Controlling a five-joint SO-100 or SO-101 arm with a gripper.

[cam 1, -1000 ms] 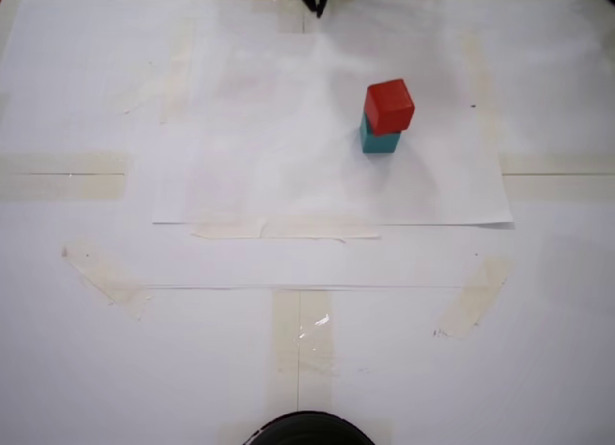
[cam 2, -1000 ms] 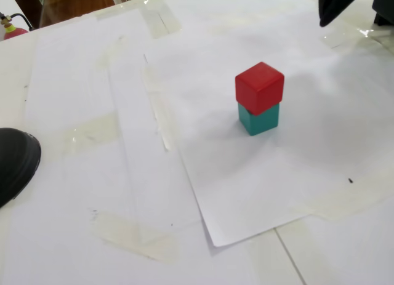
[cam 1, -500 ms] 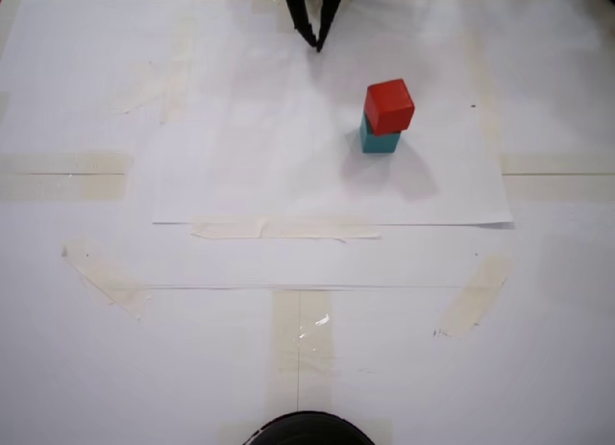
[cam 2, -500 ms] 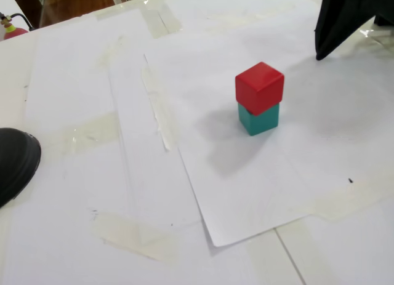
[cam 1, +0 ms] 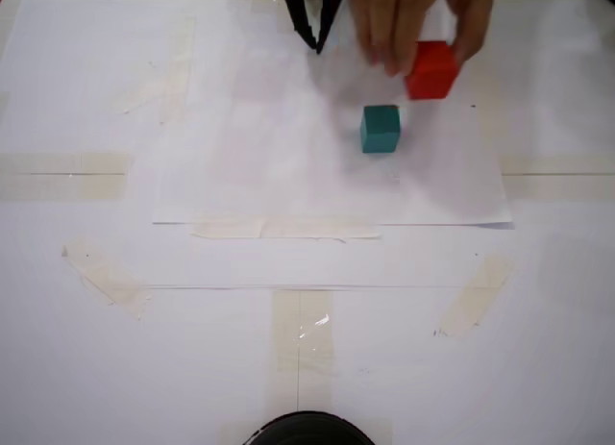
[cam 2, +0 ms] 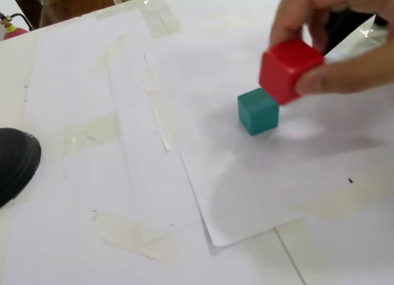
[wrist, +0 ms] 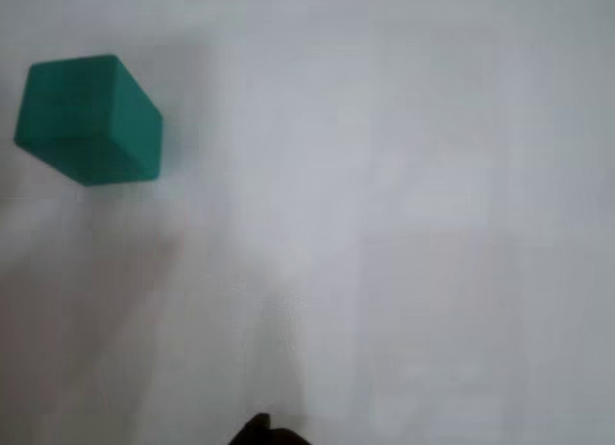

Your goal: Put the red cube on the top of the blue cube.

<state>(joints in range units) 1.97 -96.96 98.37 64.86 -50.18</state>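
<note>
Fingers of a person's hand (cam 1: 413,27) pinch the red cube (cam 1: 431,70) in a fixed view, coming in from the top edge. The cube is up and to the right of the blue cube (cam 1: 381,128), not touching it. The blue cube sits alone on the white paper (cam 1: 240,176). It looks like the person is taking the red cube off to set things up again, but that is only a guess. The gripper (cam 1: 314,32) pokes in at the top, well apart from both cubes. Its two dark tips come close together and hold nothing. Most of the arm is cut off by the edge. The hand is blurry.

In the wrist view the blue cube (wrist: 88,118) is at the upper left, alone on the paper. The red cube is not in this picture. Only a tiny dark bit of the gripper (wrist: 261,430) peeks up at the bottom, too little to tell how the jaws stand.

In the other fixed view the hand (cam 2: 332,32) holds the red cube (cam 2: 287,69) tilted in the air, just beside and above the blue cube (cam 2: 258,111). A thumb presses one side and fingers press the opposite side. The hand hides part of the gripper here. A dark round thing (cam 2: 15,165) sits at the left edge, cut off, and I cannot tell what it is.
</note>
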